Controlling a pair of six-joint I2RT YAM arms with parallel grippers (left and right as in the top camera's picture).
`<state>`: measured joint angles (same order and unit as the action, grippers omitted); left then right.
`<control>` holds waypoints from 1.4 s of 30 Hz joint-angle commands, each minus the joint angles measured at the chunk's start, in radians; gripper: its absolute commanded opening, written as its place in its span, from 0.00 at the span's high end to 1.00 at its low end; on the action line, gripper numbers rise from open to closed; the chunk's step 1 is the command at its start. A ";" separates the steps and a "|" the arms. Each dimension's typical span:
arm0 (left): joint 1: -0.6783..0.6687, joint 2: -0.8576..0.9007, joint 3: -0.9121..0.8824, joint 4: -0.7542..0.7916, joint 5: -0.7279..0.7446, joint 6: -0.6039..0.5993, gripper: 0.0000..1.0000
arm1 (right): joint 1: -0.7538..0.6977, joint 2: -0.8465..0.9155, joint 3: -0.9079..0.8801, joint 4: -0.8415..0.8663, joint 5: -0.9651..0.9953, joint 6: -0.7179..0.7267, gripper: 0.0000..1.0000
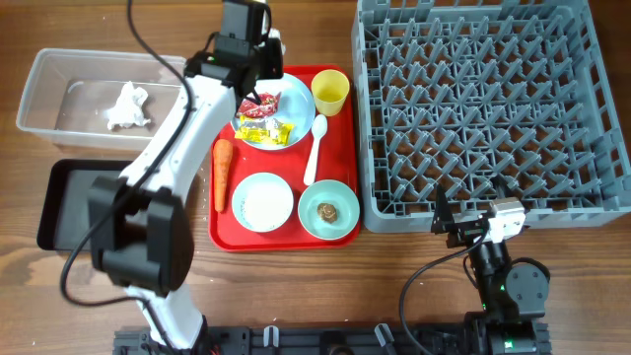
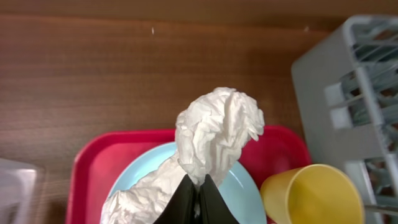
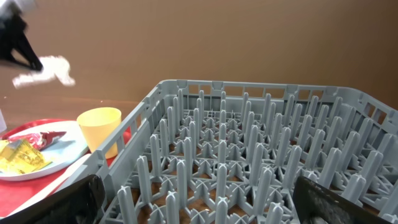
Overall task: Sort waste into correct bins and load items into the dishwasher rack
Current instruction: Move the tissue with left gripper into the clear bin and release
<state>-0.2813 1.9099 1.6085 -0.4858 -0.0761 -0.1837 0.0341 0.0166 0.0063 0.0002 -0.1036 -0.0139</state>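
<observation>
L hand point(image 2: 198, 186): fully closed, pinching crumpled white tissue point(image 2: 214, 134), held up over pale-blue plate point(image 2: 245, 186) on red tray point(image 2: 93, 168), near yellow cup point(image 2: 314, 193). R hand point(image 1: 449, 222): jaws wide apart, holding nothing, at near edge of grey rack point(image 1: 493, 99). Second tissue point(image 1: 126, 106) lies in clear tub point(image 1: 49, 69).

rack point(image 1: 394, 212) right of tray point(image 1: 340, 148) | tub point(image 1: 30, 108) left | carrot point(image 1: 223, 173) seemingly on tray edge
</observation>
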 commanded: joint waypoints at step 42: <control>0.694 -0.038 0.006 -0.068 -0.011 -0.055 0.19 | 0.002 -0.001 -0.001 0.006 0.002 -0.012 0.00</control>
<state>0.4160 1.9343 1.6085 -0.5701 -0.0929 -0.2310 0.0341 0.0166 0.0063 0.0002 -0.1036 -0.0139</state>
